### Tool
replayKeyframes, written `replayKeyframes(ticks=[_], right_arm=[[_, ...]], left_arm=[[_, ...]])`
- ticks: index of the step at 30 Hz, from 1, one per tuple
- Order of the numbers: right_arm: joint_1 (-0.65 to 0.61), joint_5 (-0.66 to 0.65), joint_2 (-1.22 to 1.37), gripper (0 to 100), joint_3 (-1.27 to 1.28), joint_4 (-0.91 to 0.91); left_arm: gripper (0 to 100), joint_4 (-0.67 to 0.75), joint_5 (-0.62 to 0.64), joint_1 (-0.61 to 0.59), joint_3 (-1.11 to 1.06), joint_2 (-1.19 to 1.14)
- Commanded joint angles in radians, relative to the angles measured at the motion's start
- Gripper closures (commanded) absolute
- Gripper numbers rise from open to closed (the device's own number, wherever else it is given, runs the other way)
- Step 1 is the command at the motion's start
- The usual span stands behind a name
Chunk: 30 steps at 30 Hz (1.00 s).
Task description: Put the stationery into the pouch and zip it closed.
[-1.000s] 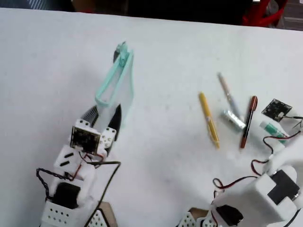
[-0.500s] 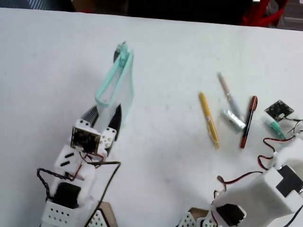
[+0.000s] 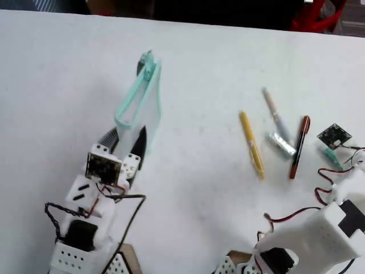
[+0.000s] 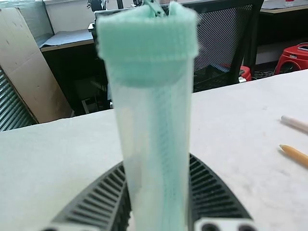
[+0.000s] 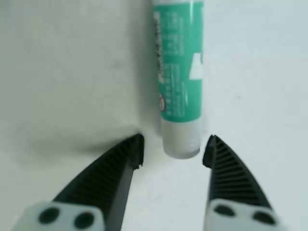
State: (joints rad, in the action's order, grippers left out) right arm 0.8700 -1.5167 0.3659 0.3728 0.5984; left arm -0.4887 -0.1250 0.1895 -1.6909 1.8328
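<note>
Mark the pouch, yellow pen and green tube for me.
pouch point(image 3: 144, 114), high view, clear side panel.
yellow pen point(image 3: 251, 144), high view, mid-barrel.
green tube point(image 5: 179, 72), right wrist view, printed label.

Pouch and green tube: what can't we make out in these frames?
- pouch: zip open or shut is unclear. The high view sees it at a slant, and the left wrist view sees one narrow end held in the left hand.
- green tube: far end cut off by the right wrist view's edge. In the high view it is mostly hidden under the right arm's camera board.
- short silver item: too small in the high view to identify.
</note>
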Motion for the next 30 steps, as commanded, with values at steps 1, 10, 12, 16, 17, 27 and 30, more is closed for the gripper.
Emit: replayKeyframes(ticks=[1, 10, 12, 16, 17, 27, 30], right_arm=[[-0.01, -0.008, 0.064, 83.7, -0.006, -0.059], [-0.036, 0.161, 0.093, 84.8, -0.012, -0.094], [-0.036, 0.196, 0.053, 87.9, -0.006, -0.094], [-0.061, 0.232, 0.01, 91.1, -0.005, -0.094], [-0.067, 0.232, 0.01, 91.0, -0.005, -0.094], [-0.073, 0.322, 0.036, 72.8, -0.005, -0.094], [-0.096, 0.287, 0.045, 68.8, -0.005, -0.104]], left_arm=[[86, 0.009, -0.011, -0.004, -0.002, -0.007], [86, 0.009, -0.008, -0.004, -0.002, -0.007], [86, 0.009, -0.008, -0.004, -0.002, -0.007], [86, 0.009, -0.011, -0.004, -0.002, -0.007], [86, 0.009, -0.011, -0.004, -0.002, -0.007], [86, 0.009, -0.011, -0.004, -0.002, -0.007], [86, 0.009, -0.011, -0.004, -0.002, -0.007]])
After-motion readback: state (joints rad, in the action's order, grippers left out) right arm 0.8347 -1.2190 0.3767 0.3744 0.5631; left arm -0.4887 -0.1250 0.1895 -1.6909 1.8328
